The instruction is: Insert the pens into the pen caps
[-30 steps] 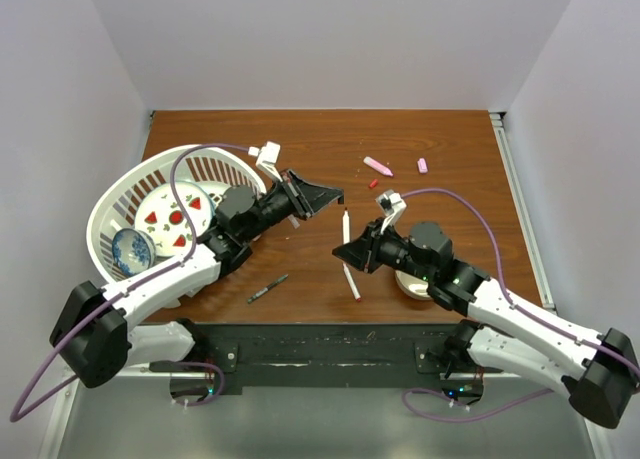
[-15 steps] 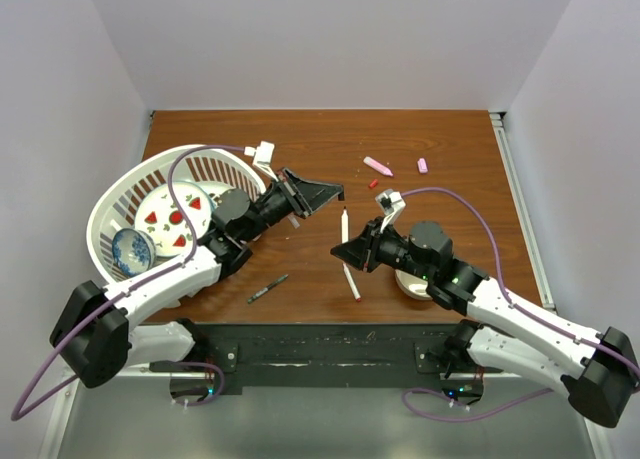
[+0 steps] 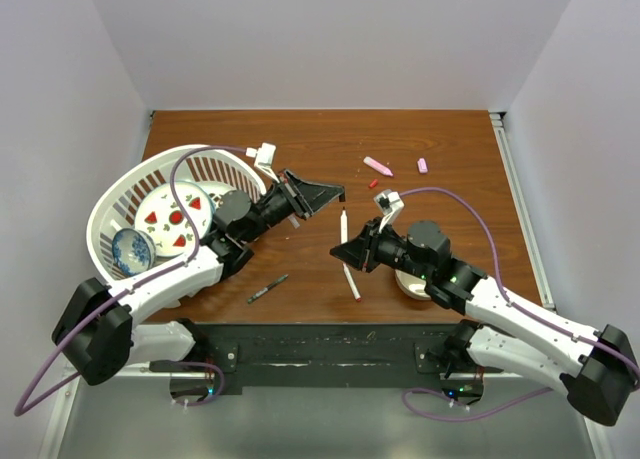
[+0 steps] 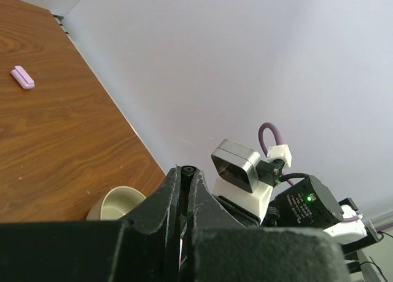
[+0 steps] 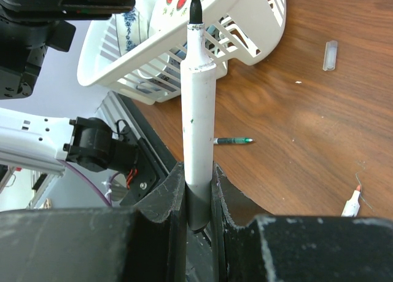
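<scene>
Currently, both claws hang above the middle of the tabletop (image 3: pixel 450 139), facing each other with a gap between them.

Left claw (image 3: pixel 338 193): pressed together on the black cap (image 4: pixel 186 170). The cap sits at the very fingertips, its round end showing past them.

Right claw (image 3: pixel 345 253): pinching the held white pen (image 5: pixel 198 97) near its rear end. The barrel and black tip stand clear of the fingers. The tip is near the black cap but not touching it.

Items lying on the tabletop:
- Second white pen (image 3: pixel 352 284): just on the near side of the right claw. The right wrist view shows an orange tip.
- Dark grey pen (image 3: pixel 268 288): near the front edge, beside the left arm.
- Pink pen (image 3: pixel 377 166), red cap (image 3: pixel 373 183) and pale pink cap (image 3: pixel 422 165): toward the far right. The red cap is just beside the pink pen and the pale pink cap lies further right. None of them touch.

A white basket (image 3: pixel 222 167) at the left holds a strawberry plate (image 3: pixel 172 217) and a blue bowl (image 3: pixel 130 249). A beige bowl (image 3: pixel 408 285) stands under the right arm.
</scene>
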Controlling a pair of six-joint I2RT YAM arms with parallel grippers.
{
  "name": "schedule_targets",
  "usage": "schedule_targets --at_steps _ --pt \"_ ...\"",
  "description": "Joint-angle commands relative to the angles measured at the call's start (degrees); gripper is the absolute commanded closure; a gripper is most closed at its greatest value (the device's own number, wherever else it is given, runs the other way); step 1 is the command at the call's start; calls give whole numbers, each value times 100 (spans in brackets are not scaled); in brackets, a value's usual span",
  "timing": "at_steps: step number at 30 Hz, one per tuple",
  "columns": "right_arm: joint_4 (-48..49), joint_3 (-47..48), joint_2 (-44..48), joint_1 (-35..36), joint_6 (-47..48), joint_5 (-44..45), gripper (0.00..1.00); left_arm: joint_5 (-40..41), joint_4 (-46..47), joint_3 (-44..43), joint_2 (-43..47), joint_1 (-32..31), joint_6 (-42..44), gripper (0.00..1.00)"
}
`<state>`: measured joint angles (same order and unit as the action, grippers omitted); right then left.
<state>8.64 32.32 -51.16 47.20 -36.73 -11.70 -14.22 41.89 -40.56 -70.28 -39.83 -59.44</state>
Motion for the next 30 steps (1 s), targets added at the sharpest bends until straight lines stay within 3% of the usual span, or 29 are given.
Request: schedule_targets --at_steps 1,30 --pt "234 91 18 17 -45 -34 100 -20 329 56 6 -7 108 100" --pt "-117 416 -79 17 69 177 100 -72 215 188 -39 -103 178 100"
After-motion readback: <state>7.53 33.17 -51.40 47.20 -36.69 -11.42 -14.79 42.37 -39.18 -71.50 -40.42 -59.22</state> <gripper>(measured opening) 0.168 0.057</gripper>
